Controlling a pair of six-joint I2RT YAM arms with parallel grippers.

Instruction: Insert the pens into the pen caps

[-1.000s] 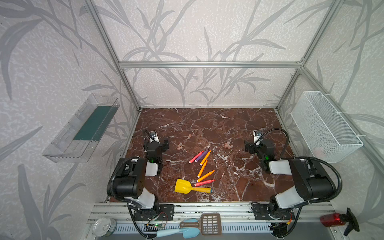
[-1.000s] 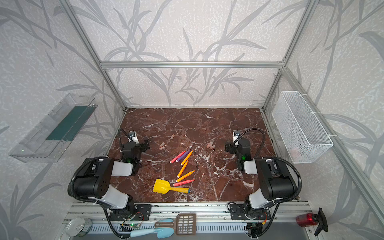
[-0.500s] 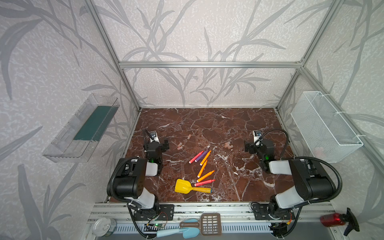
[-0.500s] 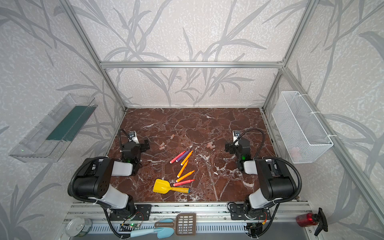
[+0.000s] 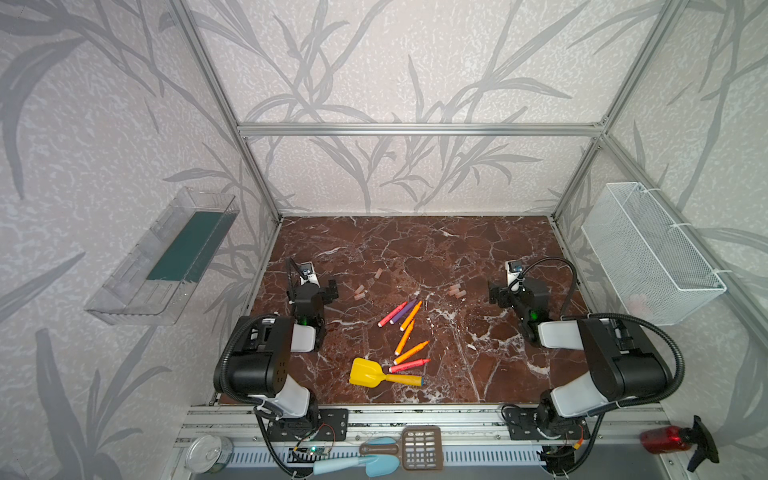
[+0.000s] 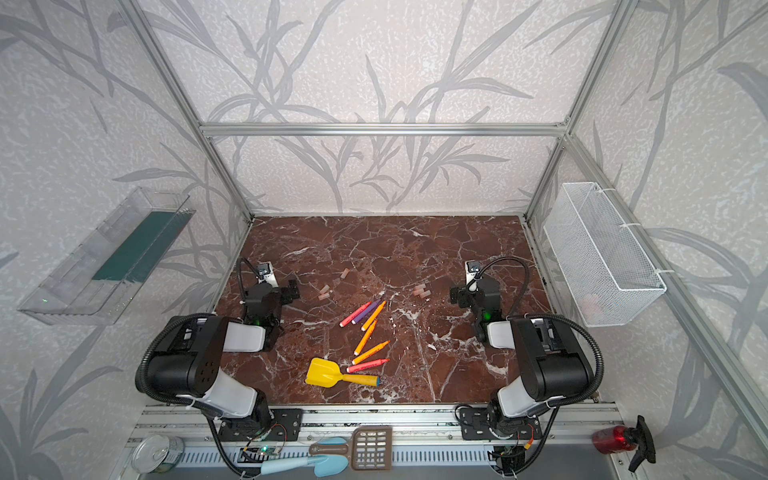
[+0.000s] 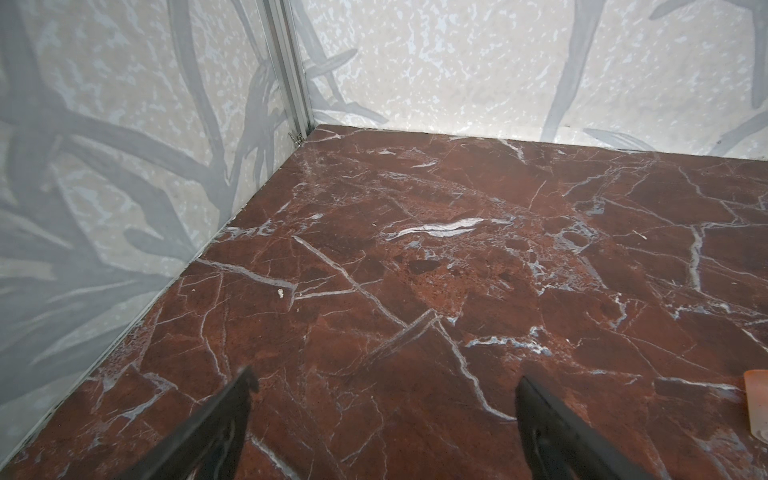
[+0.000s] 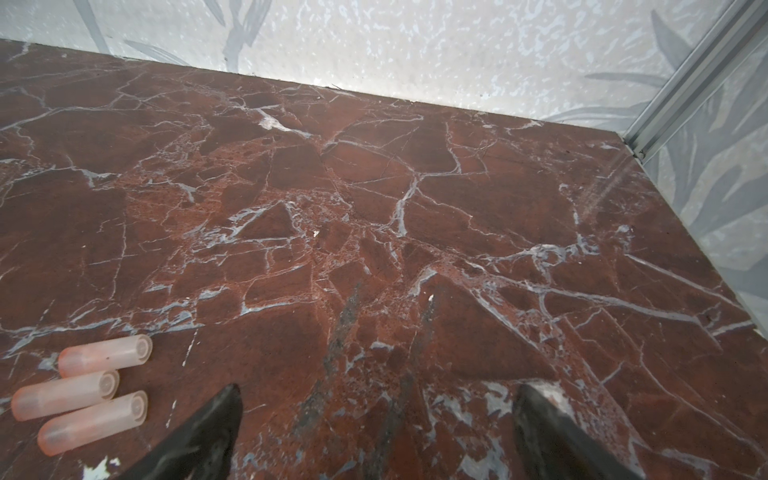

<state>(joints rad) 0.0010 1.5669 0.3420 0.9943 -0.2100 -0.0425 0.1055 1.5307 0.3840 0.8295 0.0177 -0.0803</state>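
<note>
The pens [image 5: 404,337] are seen lying loose and uncapped in the middle of the marble table [image 5: 415,245], fanned out. The nearest pink-red one is just beside the yellow toy shovel [image 5: 365,371]. The pen caps [image 8: 66,395] are scattered farther back. Three are grouped side by side near the right gripper [image 8: 378,390], and three more [image 5: 360,292] are spread out toward the left gripper [image 7: 384,382]. Both claws are spread wide, nothing is held, and each is pointed at bare marble, well apart from the pens.
</note>
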